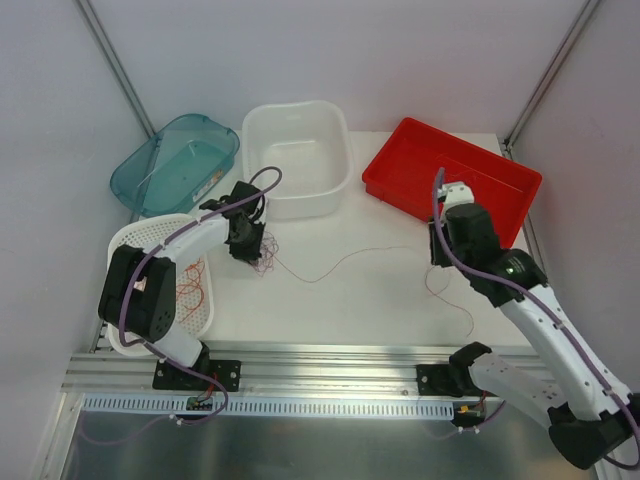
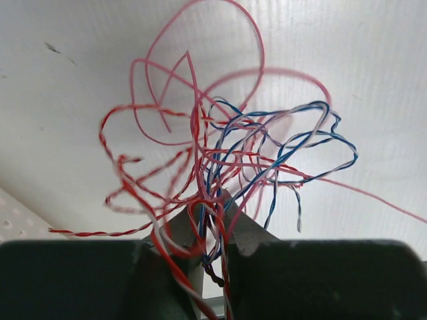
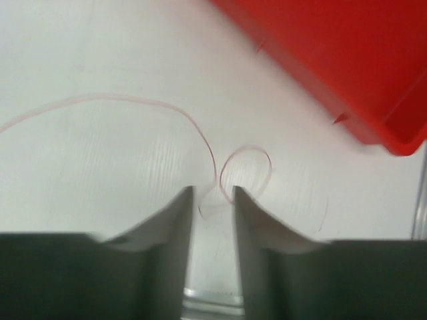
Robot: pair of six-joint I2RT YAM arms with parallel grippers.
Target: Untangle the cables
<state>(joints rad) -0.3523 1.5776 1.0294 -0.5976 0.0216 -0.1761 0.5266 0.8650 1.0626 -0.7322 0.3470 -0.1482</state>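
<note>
Top view, L gripper (image 1: 250, 243): pointing down at table (image 1: 370, 300), just in front of white tub (image 1: 295, 160)
Top view, cable tangle (image 1: 264, 256): bunching right under L gripper, between white basket (image 1: 140, 240) and table centre
Top view, loose strand (image 1: 340, 262): running wavy from tangle across table toward R gripper (image 1: 438, 262), curling into a loop near it, tail trailing toward near edge
Top view, basket: sitting at L edge, holding more red cables (image 1: 192, 290)
Top view, bins: teal bin (image 1: 175, 165) lying back L of tub, red tray (image 1: 450, 175) back R

L wrist, fingers (image 2: 250, 235): pinching together on tangle's base, strands squeezing out between tips
L wrist, tangle: fanning out beyond the fingers w/ pink-red loops, red/white twisted pairs, blue/white pairs; one red strand leaving to the R
L wrist, basket: perforated corner showing lower L

R wrist, fingers (image 3: 175, 223): standing apart, gap clear
R wrist, loose strand: lying on table, curving in from L, crossing itself into a small loop right by the tips in the picture; touching them or not, can't tell
R wrist, red tray: filling upper R corner, apart from strand
</note>
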